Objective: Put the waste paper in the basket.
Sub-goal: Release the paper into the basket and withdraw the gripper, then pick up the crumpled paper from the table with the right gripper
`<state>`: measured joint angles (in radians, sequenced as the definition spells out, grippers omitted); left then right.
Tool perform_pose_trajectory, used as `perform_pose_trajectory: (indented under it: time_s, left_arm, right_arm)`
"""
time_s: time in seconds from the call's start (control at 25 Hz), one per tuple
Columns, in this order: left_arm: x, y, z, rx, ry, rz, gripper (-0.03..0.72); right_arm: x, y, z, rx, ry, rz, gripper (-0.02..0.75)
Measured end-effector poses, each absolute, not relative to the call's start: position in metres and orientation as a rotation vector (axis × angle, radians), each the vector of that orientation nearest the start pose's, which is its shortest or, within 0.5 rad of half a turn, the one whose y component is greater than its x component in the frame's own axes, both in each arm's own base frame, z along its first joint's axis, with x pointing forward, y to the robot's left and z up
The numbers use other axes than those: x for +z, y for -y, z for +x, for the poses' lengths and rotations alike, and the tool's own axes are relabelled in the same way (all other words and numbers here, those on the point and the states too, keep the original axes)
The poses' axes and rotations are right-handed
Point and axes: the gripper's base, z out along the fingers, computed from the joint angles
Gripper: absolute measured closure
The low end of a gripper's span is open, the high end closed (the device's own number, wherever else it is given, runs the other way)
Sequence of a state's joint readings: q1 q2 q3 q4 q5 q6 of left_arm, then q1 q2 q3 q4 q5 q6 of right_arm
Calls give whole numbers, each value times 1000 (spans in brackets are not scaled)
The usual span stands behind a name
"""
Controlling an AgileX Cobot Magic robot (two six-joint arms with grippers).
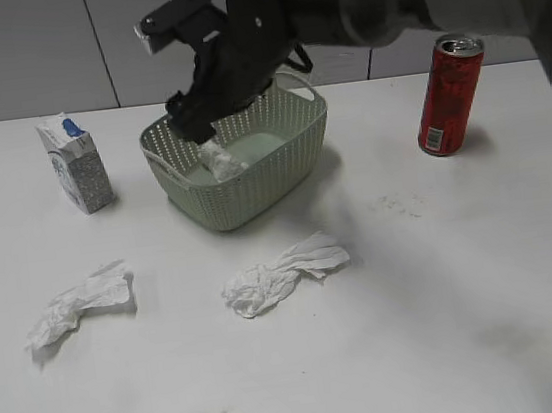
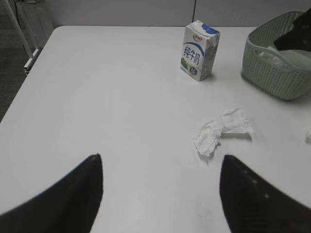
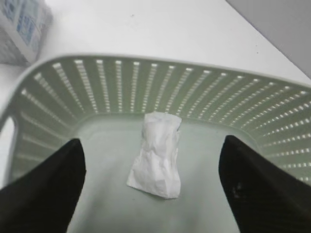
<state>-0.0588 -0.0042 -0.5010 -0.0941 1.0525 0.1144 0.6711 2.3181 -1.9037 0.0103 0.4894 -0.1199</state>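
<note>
The sage-green basket [image 1: 295,154] stands at the table's back middle. One white paper wad [image 1: 222,161] lies inside it; the right wrist view shows this wad [image 3: 158,154] on the basket floor [image 3: 97,145]. My right gripper [image 1: 194,116] hangs over the basket, open and empty, its fingers either side of the wad [image 3: 151,145]. Two more wads lie on the table: one front left [image 1: 76,303] and one in the middle [image 1: 282,273]. My left gripper [image 2: 160,162] is open and empty above the table, with the left wad [image 2: 221,130] ahead to its right.
A white-and-blue carton [image 1: 75,163] stands upright left of the basket, also in the left wrist view [image 2: 199,50]. A red can [image 1: 450,94] stands at the back right. The basket's edge [image 2: 277,73] shows at the far right of the left wrist view.
</note>
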Motion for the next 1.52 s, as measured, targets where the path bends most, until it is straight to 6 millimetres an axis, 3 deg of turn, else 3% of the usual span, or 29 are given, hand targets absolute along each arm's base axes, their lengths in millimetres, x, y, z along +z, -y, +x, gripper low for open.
perform_pose_trajectory:
  time_s: [0.36,0.64,0.8,0.96,1.16,1.32,1.52]
  left_arm:
    - [278,7,-6,-76,-2020,180,123]
    - [278,7,-6,-76,-2020,180,123]
    - [278,7,-6,-76,-2020,180,123]
    - [278,7,-6,-76,-2020,180,126]
    - [278,7,-6,-76,-2020,180,126]
    - [278,7,-6,-76,-2020,180,126]
    - [278,7,-6,-77,-2020,180,126]
  right_arm:
    - [273,-314,403,292,-2337,-850,119]
    - [310,-256,409,260,-2513,-757,143]
    - [323,-215,415,369,-2575,-618,147]
    - [337,-176,411,366,-2592,-514,147]
    - [355,-135,391,324,-2599,-460,147]
    - [357,-128,376,334,-2617,-477,147]
    - [333,-153,359,456,-2657,-665,148]
